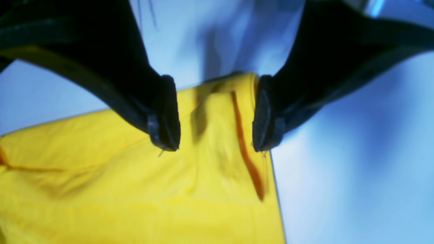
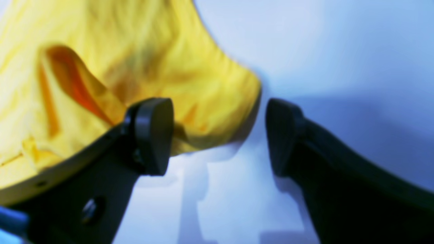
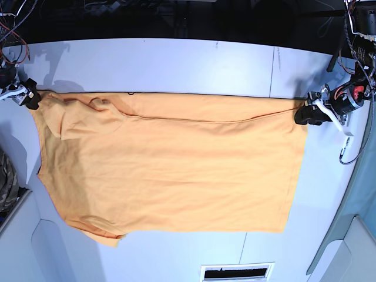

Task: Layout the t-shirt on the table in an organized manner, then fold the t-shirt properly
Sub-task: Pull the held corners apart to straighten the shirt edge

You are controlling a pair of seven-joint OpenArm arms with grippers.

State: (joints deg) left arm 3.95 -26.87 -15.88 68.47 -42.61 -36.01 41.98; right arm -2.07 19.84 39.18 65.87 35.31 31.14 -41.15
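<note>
The orange-yellow t-shirt [image 3: 170, 170] lies spread flat across the white table [image 3: 176, 64], its plain side up and a sleeve folded over at the upper left. At the shirt's upper right corner my left gripper [image 3: 305, 113] stands open. In the left wrist view that corner of the t-shirt [image 1: 210, 162] lies loose between the parted fingers [image 1: 166, 118] of the left gripper [image 1: 217, 135]. My right gripper [image 3: 32, 97] is open at the upper left corner. In the right wrist view the t-shirt's corner lies between the right gripper's open fingers, with bare table [image 2: 322, 51] past it.
A camouflage cloth [image 3: 6, 182] hangs at the table's left edge. A thin dark seam [image 3: 272, 70] crosses the tabletop on the right. A slotted vent [image 3: 235, 272] sits at the front edge. Cables [image 3: 349, 147] hang beside the left arm.
</note>
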